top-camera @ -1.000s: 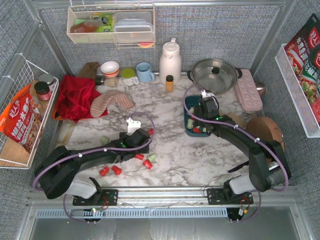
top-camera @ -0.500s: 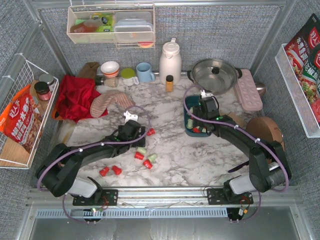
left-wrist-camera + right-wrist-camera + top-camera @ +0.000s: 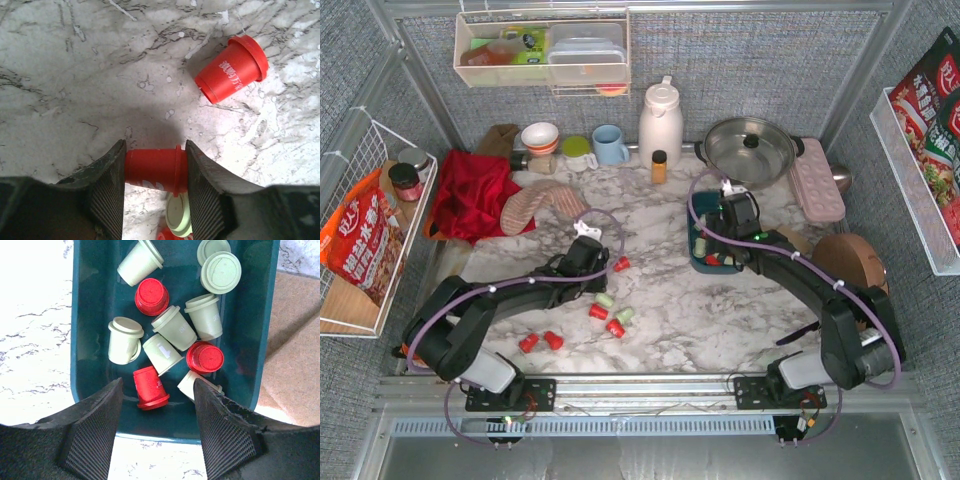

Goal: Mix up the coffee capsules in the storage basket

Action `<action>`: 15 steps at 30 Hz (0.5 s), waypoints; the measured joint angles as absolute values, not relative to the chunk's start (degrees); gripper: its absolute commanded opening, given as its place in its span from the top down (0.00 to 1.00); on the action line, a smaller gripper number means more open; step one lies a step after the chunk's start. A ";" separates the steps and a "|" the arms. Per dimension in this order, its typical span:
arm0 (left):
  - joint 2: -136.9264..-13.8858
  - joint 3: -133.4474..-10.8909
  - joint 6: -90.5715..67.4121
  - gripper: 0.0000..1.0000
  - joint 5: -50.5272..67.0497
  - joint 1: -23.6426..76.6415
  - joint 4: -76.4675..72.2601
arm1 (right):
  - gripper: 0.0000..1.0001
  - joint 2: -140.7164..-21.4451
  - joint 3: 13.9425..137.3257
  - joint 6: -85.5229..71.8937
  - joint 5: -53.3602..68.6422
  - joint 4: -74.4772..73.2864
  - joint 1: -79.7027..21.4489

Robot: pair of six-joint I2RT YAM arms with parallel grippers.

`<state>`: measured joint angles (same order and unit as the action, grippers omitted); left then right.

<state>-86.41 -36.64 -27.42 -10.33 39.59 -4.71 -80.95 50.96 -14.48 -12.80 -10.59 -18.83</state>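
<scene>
Tabletop point(image 3: 720, 310) of white, grey-veined marble fills the overhead view, with two black robot arms reaching in from its near edge.

The right arm point(image 3: 810, 285) stretches toward the far right, where the storage basket point(image 3: 697, 258), a dark teal bin, sits on the marble. The left arm point(image 3: 500, 300) reaches toward the middle of the table.

The right gripper point(image 3: 157, 385) hangs over the near end of the storage basket point(image 3: 82, 315). Its fingers point(image 3: 95, 430) are spread wide and grip nothing.

The left gripper point(image 3: 155, 150) is low over the marble near the table's centre. Its fingers point(image 3: 107, 195) are closed against the two ends of a held red capsule point(image 3: 150, 170), which lies sideways between them.

Inside the basket lie the coffee capsules point(image 3: 174, 327), loosely jumbled: eight pale mint ones and three red ones point(image 3: 151, 296), some upright, some on their sides.

More capsules lie loose on the table. One red pod point(image 3: 232, 67) lies on its side just beyond the left gripper, to its right. A small cluster point(image 3: 610, 313) of red and mint pods sits just near of that gripper. Two red pods point(image 3: 540, 341) lie side by side nearer the left arm's base.
</scene>
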 measured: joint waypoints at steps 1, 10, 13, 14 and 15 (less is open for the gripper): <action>-86.41 -36.77 -27.42 0.55 -9.96 39.59 -4.67 | 0.37 -80.68 50.96 -14.48 -12.62 -10.66 -18.83; -78.19 -37.15 -24.03 0.56 -5.74 40.07 -6.98 | 0.37 -76.14 52.95 -15.66 -6.11 -12.73 -19.97; -74.30 -34.39 -20.36 0.56 -4.34 41.85 -15.42 | 0.37 -75.09 54.68 -15.79 -1.45 -14.13 -20.69; -73.56 -33.30 -18.81 0.56 -3.88 42.59 -18.81 | 0.37 -74.91 55.27 -15.97 0.32 -14.63 -20.88; -73.23 -32.29 -16.97 0.56 -3.16 43.44 -22.31 | 0.37 -74.74 55.79 -16.08 2.09 -15.14 -21.02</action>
<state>-73.23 -32.29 -16.97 -3.16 43.44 -22.31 -74.74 55.79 -16.08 2.09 -15.14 -21.02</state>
